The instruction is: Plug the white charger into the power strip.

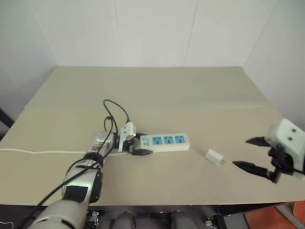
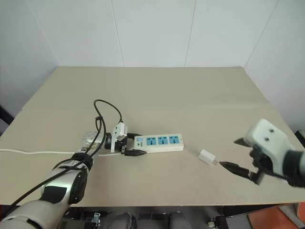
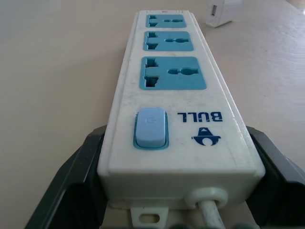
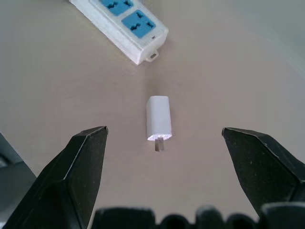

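The power strip point(image 1: 167, 141), a white bar with three blue socket faces, lies flat on the tan table point(image 1: 157, 90) near the front middle. My left gripper point(image 1: 139, 145) is shut on its switch end, one black finger point(image 3: 71, 176) on each long side. The white charger point(image 1: 214, 156) lies on its side to the right of the strip, a short gap from the strip's far end, its prongs point(image 4: 160, 145) pointing toward my right gripper point(image 1: 242, 152). That gripper hovers open just right of the charger, which sits ahead of and between the spread fingers point(image 4: 81, 157), untouched.
The strip's thin white cord point(image 1: 43, 151) runs left along the table to its edge. A black cable loop point(image 1: 115, 107) rises from my left wrist. White walls close the table's back and right sides. The front edge point(image 1: 190, 204) is close below the charger.
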Tool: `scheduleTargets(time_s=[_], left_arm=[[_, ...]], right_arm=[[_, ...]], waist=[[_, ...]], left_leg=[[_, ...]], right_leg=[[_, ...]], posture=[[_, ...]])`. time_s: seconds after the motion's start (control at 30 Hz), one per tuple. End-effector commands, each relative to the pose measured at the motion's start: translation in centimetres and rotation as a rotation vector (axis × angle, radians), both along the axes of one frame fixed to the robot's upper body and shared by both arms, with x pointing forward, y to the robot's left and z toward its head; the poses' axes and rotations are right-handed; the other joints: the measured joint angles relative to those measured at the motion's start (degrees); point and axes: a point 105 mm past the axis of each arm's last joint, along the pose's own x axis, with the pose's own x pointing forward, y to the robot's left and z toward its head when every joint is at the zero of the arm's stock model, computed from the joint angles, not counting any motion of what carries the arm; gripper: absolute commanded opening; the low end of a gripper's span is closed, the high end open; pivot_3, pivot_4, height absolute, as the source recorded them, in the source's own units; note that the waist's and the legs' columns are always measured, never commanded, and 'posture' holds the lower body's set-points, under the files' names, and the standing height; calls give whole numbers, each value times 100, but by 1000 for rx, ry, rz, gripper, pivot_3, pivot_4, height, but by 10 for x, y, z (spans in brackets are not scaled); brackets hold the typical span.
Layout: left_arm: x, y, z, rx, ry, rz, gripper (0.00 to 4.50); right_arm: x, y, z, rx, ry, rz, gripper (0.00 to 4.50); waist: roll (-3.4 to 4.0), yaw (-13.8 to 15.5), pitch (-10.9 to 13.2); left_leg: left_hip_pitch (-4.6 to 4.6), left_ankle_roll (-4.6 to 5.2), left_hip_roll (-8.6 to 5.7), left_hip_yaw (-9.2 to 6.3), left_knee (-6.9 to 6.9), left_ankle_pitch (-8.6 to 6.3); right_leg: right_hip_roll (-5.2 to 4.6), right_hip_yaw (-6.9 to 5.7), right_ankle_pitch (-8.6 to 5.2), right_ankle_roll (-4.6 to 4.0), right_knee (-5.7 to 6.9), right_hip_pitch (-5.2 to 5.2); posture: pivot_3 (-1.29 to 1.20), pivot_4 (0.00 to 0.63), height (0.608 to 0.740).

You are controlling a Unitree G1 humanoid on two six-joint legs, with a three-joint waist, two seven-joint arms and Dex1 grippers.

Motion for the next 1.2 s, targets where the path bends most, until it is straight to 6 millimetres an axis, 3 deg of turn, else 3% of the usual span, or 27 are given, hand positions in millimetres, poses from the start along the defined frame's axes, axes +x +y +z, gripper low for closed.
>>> scheduleTargets(time_s=[0.03,0.23,0.47,0.87,1.2], left_arm=[[-2,0,14,-10,-59,-71,3311],[-10,5,8,70,-90,-139,3311],[-12,7,5,49,-86,-127,3311],[-11,2,9,-7,-85,-110,3311],[-14,6,2,15,-64,-104,3311]], right_arm=[[12,11,-4,-19,71,8,4500],[48,23,-22,-175,184,-27,4500],[78,34,-38,-259,281,-61,4500],[89,33,-67,-340,352,-111,4500],[94,31,-72,-312,382,-157,4500]], waist=[[0,16,0],[3,14,-1],[4,15,-1],[7,32,-3],[10,29,-4]], left_leg=[[-4,0,0,-1,-3,0],[-79,1,0,-2,3,1],[-90,1,1,-8,13,1],[-90,1,-2,-9,24,1],[-89,2,-2,-9,25,1]], right_leg=[[0,-1,3,-6,-3,-4],[-2,-1,9,-14,4,-85],[-1,-6,10,-16,9,-97],[-1,-7,10,-16,39,-108],[-1,-7,10,-16,43,-108]], posture=[[0,150,740],[0,150,740],[0,150,740],[0,150,740],[0,150,740]])
